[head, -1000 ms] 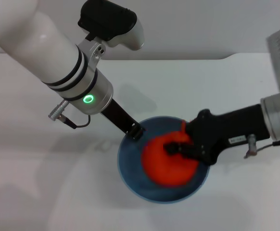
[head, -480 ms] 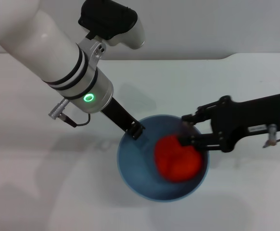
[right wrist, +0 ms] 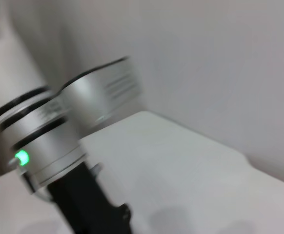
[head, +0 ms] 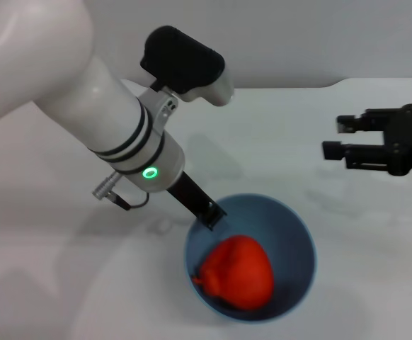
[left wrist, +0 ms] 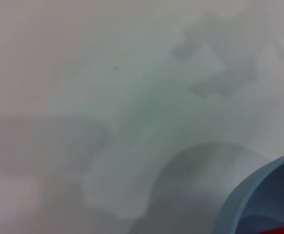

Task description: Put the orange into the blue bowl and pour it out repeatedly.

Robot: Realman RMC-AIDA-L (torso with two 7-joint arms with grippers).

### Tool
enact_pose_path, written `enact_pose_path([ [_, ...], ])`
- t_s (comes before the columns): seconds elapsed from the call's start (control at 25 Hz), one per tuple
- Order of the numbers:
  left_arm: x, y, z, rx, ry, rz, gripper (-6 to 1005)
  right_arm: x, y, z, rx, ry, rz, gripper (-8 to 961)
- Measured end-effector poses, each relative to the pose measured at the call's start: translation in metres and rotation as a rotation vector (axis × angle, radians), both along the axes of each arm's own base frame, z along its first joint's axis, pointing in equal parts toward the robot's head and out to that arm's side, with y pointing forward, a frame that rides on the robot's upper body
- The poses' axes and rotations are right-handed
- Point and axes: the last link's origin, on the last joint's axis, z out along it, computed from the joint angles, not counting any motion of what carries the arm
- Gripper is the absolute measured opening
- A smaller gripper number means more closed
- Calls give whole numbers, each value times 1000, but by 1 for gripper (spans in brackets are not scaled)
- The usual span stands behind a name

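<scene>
Left pincer [head: 213, 214]: clamped on the far-left rim of the blue bowl [head: 294, 225]; its fingers are mostly hidden by the rim, yet the grip reads as pinching the bowl wall.
Right pincer [head: 339, 137]: empty, fingers spread, hanging above the worktop [head: 277, 127] well apart from the bowl, on the robot's right.
Orange [head: 237, 273]: lying inside the bowl, toward its near side, stem nub pointing left.
Bowl in left wrist view: only a slice of rim [left wrist: 259, 185] shows, with a sliver of red inside.
Step in hand: the right arm drawing back after letting go of the orange, while the left arm holds the bowl.
How to do the pour well: tip slowly about the pinched rim, mouth turned toward open worktop, low enough that the fruit rolls rather than drops.
Risk: a thin rim pinch may slip as weight shifts.
</scene>
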Motion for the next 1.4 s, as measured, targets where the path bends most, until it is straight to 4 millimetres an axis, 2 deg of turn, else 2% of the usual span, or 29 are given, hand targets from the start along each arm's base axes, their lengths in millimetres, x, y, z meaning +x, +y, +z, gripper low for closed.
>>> enact_pose_path([
  [0.16, 1, -5, -9, -27, -10, -1, 9, 14, -1, 8, 32, 31, -57, 576],
  [0.4, 5, -6, -13, -26, -14, -13, 14, 20, -3, 7, 41, 30, -60, 576],
  [0.52, 9, -2, -9, -5, -32, -7, 127, 23, -3, 6, 38, 33, -69, 576],
  [0.68, 15, 14, 9, 76, -106, 14, 282, 31, 0, 3, 48, 42, -109, 577],
  [0.76, 17, 27, 27, 169, -189, 28, 360, 34, 0, 2, 53, 45, -124, 577],
  [0.96, 13, 44, 64, 353, -407, 29, 545, 49, 2, -7, 79, 34, -145, 577],
  [1.08, -4, 48, 89, 530, -581, -27, 652, 60, 4, -14, 115, 15, -156, 577],
  [1.12, -8, 48, 93, 566, -600, -49, 671, 64, 6, -16, 130, 11, -175, 577],
  [1.2, -27, 46, 105, 705, -615, -124, 708, 71, 10, -18, 157, 1, -211, 577],
  [1.24, -27, 46, 105, 705, -615, -124, 727, 75, 12, -19, 167, 0, -229, 577],
  [1.28, -48, 40, 114, 838, -591, -183, 746, 78, 14, -19, 178, 0, -245, 577],
  [1.4, -68, 32, 124, 939, -632, -132, 802, 83, 17, -15, 218, 29, -280, 576],
])
